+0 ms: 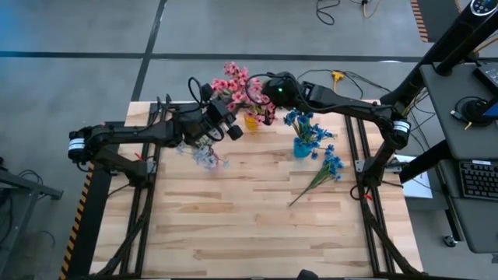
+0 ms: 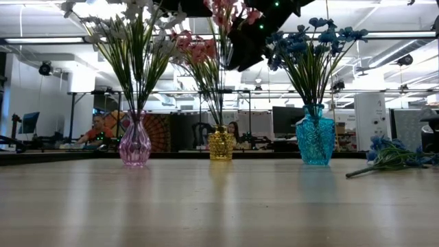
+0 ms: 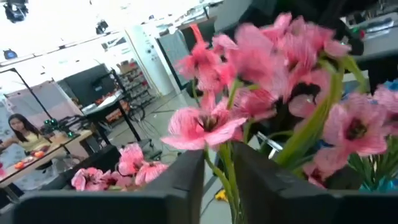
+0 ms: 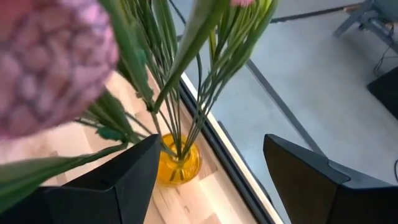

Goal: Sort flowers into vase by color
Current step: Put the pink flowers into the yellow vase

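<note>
Pink flowers (image 1: 237,82) stand with their stems in a small yellow vase (image 1: 250,120). Blue flowers (image 1: 307,128) fill a blue vase (image 2: 315,140), and pale flowers (image 2: 137,34) fill a pink vase (image 2: 135,147). One blue sprig (image 1: 323,171) lies flat on the table at the right. My left gripper (image 3: 219,183) reaches level into the pink bunch from the left, closing on a stem. My right gripper (image 4: 211,177) hangs open over the yellow vase (image 4: 177,165), slanting down, with the pink flowers' stems rising between its fingers. My left gripper has one thin green stem (image 3: 222,167) of a pink flower between its two fingers (image 3: 186,183), just below the blossom. The fingers come level from the table's left and lie across the stem. The stem stays upright among the other pink flowers.
The three vases stand in a row along the table's far edge, close to one another. The two arms meet over the yellow vase. The wooden tabletop (image 1: 233,218) spreads bare toward the near edge. People sit at desks in the room beyond the table.
</note>
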Controlling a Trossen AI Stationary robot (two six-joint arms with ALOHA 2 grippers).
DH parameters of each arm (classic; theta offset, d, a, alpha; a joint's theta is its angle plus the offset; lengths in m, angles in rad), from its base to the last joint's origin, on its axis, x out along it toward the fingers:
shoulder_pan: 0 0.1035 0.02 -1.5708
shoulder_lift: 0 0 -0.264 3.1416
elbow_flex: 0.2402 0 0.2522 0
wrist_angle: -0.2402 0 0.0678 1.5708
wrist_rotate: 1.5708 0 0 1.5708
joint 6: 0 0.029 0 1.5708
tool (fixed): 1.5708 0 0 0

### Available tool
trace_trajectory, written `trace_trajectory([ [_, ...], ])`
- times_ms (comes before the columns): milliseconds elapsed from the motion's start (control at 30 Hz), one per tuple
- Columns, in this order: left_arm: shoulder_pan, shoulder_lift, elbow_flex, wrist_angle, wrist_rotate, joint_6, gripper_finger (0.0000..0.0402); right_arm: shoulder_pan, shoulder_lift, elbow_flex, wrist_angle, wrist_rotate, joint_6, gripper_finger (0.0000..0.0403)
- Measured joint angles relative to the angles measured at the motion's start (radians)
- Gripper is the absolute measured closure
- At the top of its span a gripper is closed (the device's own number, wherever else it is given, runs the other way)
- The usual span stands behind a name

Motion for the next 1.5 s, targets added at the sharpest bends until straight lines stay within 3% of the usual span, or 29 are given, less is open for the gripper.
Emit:
trace_trajectory([
  [267, 0.005, 0.0, 0.0, -0.005, -0.086, 0.003, 0.0399, 0.002, 0.003, 0.0, -0.053, 0.0, 0.003, 0.0124],
  [433, 0.006, 0.0, 0.0, -0.005, -0.095, 0.006, 0.04, 0.002, 0.003, 0.003, -0.057, -0.001, 0.009, 0.0124],
  [567, 0.012, 0.0, 0.0, -0.005, -0.165, 0.006, 0.04, 0.002, 0.003, 0.022, -0.075, 0.0, 0.011, 0.0124],
  [1067, 0.028, 0.0, 0.0, -0.058, -0.172, -0.028, 0.04, 0.002, 0.001, 0.196, -0.284, 0.008, 0.063, 0.0124],
  [1433, -0.016, -0.037, 0.001, -0.085, -0.172, -0.039, 0.0379, -0.002, 0.056, 0.179, -0.208, -0.012, 0.022, 0.0124],
  [1500, -0.034, -0.056, 0.001, -0.124, -0.169, -0.031, 0.0368, -0.01, 0.063, 0.179, -0.17, -0.096, 0.011, 0.0124],
])
